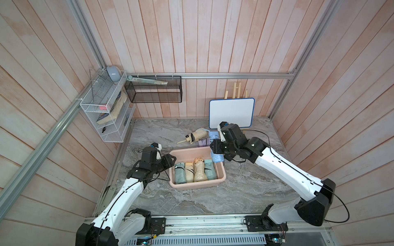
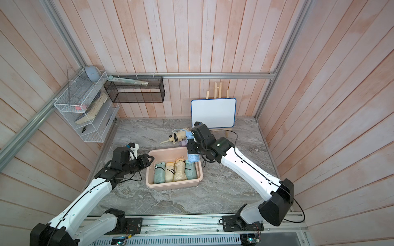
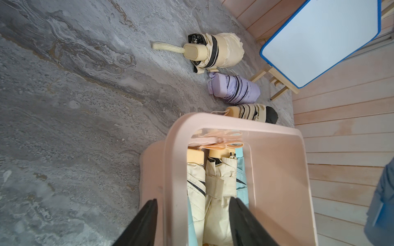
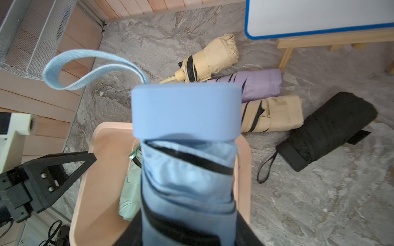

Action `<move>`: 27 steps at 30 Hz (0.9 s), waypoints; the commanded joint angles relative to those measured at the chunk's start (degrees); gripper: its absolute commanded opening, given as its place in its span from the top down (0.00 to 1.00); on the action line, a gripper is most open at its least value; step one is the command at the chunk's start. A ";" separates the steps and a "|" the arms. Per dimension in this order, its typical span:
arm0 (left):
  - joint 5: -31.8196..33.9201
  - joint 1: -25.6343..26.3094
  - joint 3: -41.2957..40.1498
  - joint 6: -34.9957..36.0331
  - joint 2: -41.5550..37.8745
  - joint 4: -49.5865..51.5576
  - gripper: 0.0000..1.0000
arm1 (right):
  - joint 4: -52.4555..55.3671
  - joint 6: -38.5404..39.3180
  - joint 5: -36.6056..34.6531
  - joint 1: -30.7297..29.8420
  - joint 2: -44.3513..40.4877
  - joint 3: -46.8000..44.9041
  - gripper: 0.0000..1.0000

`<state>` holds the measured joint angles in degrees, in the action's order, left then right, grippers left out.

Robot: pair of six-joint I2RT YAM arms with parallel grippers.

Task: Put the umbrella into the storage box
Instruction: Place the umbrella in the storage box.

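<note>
The pale pink storage box (image 1: 197,187) (image 2: 173,187) stands mid-table with several folded umbrellas lying side by side in it. My right gripper (image 1: 215,147) (image 4: 189,230) is shut on a light blue folded umbrella (image 1: 216,158) (image 4: 185,110). It holds the umbrella above the box's far right corner, and the wrist strap (image 4: 85,70) hangs loose. My left gripper (image 1: 171,158) (image 3: 194,204) stands open astride the box's left rim (image 3: 170,170), with one finger outside the wall and the other inside above the umbrellas.
Behind the box a beige umbrella (image 1: 197,136), a purple one (image 4: 255,83), a cream one (image 4: 273,112) and a black one (image 4: 326,127) lie on the marble table. A whiteboard (image 1: 231,112) leans at the back. A black mesh basket (image 1: 153,89) and a white wire rack (image 1: 104,115) hang on the walls.
</note>
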<state>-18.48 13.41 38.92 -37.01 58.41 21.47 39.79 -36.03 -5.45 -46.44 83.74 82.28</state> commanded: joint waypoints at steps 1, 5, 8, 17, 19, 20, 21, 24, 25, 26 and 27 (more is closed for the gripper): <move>-1.44 -0.38 1.43 0.43 0.66 -1.88 0.44 | 0.09 -7.86 -5.19 -2.86 2.35 2.61 0.69; -2.62 -0.32 1.52 0.09 1.83 -2.29 0.48 | 0.97 -11.62 -7.46 -5.89 5.96 3.23 0.69; -2.17 -0.40 1.65 0.28 2.24 -2.06 0.52 | 2.09 -12.69 -8.98 -8.13 9.01 3.66 0.69; -1.62 -0.39 2.47 1.22 3.09 -1.35 0.65 | 9.86 -13.91 -11.57 -9.88 17.46 5.51 0.68; -1.54 -0.36 2.70 1.50 3.39 -1.26 0.67 | 8.40 -14.20 -12.04 -9.77 17.16 3.23 0.68; -1.49 -0.39 2.89 1.68 3.42 -1.15 0.68 | 7.83 -14.32 -12.32 -9.73 17.19 2.16 0.68; -1.49 -0.39 3.03 1.81 3.51 -1.11 0.69 | 7.49 -14.61 -12.31 -9.53 17.23 1.36 0.68; -1.25 -0.34 3.35 2.23 3.64 -0.74 0.73 | 7.37 -15.52 -12.99 -9.07 17.86 -0.41 0.67; -1.26 -0.37 3.40 2.21 3.72 -0.73 0.75 | 7.05 -15.69 -13.07 -8.91 18.10 -1.00 0.67; -1.38 -0.38 3.45 2.29 3.81 -0.73 0.76 | 6.75 -15.82 -13.20 -8.68 18.36 -1.38 0.67; -1.32 -0.40 3.52 2.37 3.90 -0.65 0.77 | 6.49 -15.76 -13.43 -8.43 18.55 -1.60 0.66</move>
<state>-18.98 12.91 39.88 -35.86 62.28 22.17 46.94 -50.30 -15.99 -55.66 101.82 81.21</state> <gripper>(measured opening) 0.233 0.453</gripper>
